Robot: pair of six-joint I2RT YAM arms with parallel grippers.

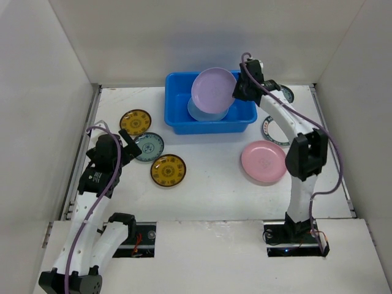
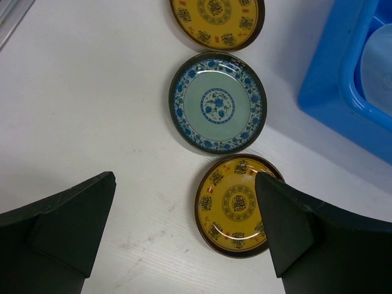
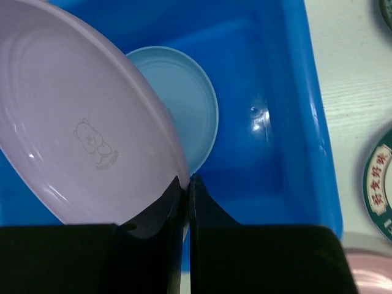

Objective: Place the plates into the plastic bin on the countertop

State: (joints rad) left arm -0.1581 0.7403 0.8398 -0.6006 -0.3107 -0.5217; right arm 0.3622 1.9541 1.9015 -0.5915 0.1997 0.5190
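Over the bin, top view: the right tool (image 1: 236, 92) is pinching the plain lilac round plate (image 1: 213, 90) by its rim and holding it tilted above the bright blue rectangular plastic bin (image 1: 177, 125).
Bin contents, top view: a pale blue round plate (image 1: 197, 112) is lying on the bin floor, partly covered by the lilac plate.
White surface (image 1: 214, 196), top view: a plain pink round plate (image 1: 263, 161) is lying beside the right arm. On the left, a far yellow dark-rimmed plate (image 1: 135, 122), a blue-patterned round plate (image 1: 149, 147) and a near yellow dark-rimmed plate (image 1: 168, 169) are lying in a row.
Left tool (image 1: 131, 147), top view: it is hovering beside the blue-patterned plate.
Left wrist view: the left tool (image 2: 185, 184) is gaping wide and holding nothing. The near yellow plate (image 2: 236, 205) is sitting by its right finger, the blue-patterned plate (image 2: 217, 101) is lying just beyond, and the far yellow plate (image 2: 214, 18) is at the top edge. The bin (image 2: 331, 92) is standing off to the right.
Right wrist view: the right tool (image 3: 187, 184) is clamping its fingers tight on the lilac plate's (image 3: 79, 135) rim. The pale blue plate (image 3: 184, 104) is lying flat below, inside the bin (image 3: 294, 122).
Step in hand: it looks like the lilac plate is being delivered into the bin.
Next move: probably lowering the plate towards the pale blue one, then parting the fingers. The tilt is likely to make it slide or clatter if released high.
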